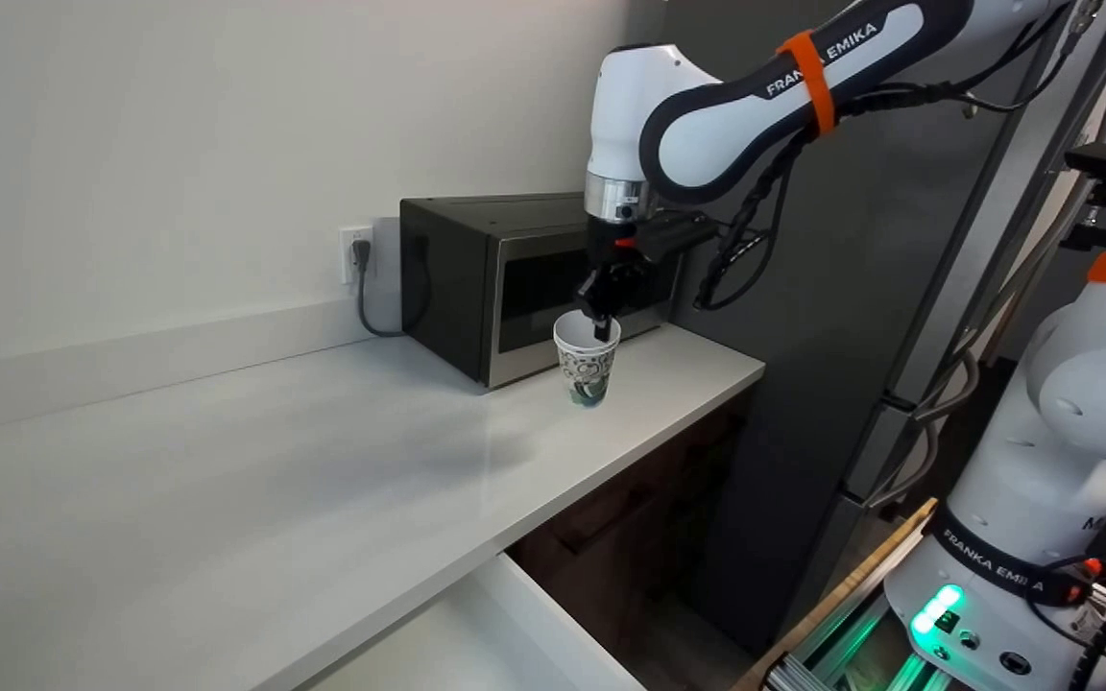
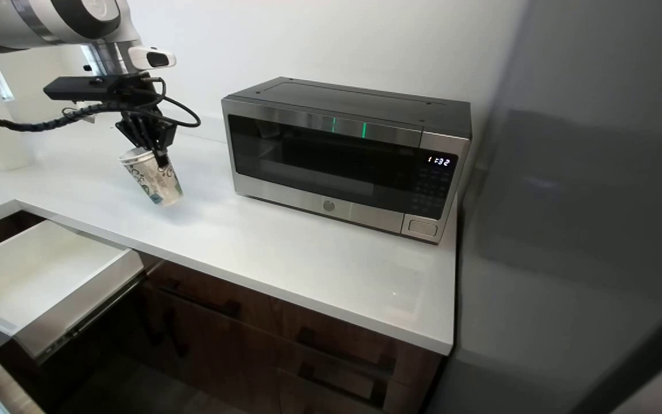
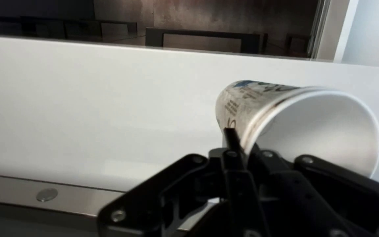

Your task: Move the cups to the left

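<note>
In an exterior view, the arm (image 1: 721,144) reaches in from the upper right; its gripper (image 1: 602,328) points down at the white paper cup (image 1: 583,369), one dark finger showing inside the mouth; the cup, printed with dark swirls and a green patch, appears before the front of the microwave (image 1: 447,297); a cord (image 1: 362,297) runs toward it from a wall outlet (image 1: 347,265).

In an exterior view, the cup hangs tilted above the counter (image 2: 308,259), to the left of the microwave and apart from it, its base angled toward that side; a finger lies against the outside of the cup's wall, just below the rim; lit digits (image 2: 439,161) glow on the microwave's panel; a drawer (image 2: 84,302) is pulled out at the lower left.

In the wrist view, the gripper is clenched on the cup's wall near the rim, one finger outside and the other mostly hidden within; the mouth is turned toward the right; a doubled band runs along the rim; dark handles (image 3: 202,33) line the top, beyond the counter's edge; a round badge (image 3: 47,195) marks the microwave's front at the lower left.
</note>
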Tool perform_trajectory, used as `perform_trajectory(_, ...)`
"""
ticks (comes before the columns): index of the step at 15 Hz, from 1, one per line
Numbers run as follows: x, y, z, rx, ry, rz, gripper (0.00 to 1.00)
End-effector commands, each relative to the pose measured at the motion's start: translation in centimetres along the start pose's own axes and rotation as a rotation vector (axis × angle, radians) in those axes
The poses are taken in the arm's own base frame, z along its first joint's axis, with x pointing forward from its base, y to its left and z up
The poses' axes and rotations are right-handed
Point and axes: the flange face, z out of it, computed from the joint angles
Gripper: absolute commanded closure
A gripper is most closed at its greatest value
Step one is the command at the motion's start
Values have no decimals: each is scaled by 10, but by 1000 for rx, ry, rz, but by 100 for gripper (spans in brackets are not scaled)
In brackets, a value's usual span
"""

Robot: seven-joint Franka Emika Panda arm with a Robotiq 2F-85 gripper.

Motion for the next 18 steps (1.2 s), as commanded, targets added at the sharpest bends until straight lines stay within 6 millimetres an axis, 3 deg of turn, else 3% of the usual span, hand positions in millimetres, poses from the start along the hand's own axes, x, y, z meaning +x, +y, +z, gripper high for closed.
perform_trajectory(1,20,-38,0,-19,-16,-182,99)
perform_trajectory(6,46,-96,-2,-31,-13,-399,99)
perform_trajectory(10,79,-132,0,-2,-30,-417,99)
perform_trajectory(18,135,-208,41,61,-113,-416,99)
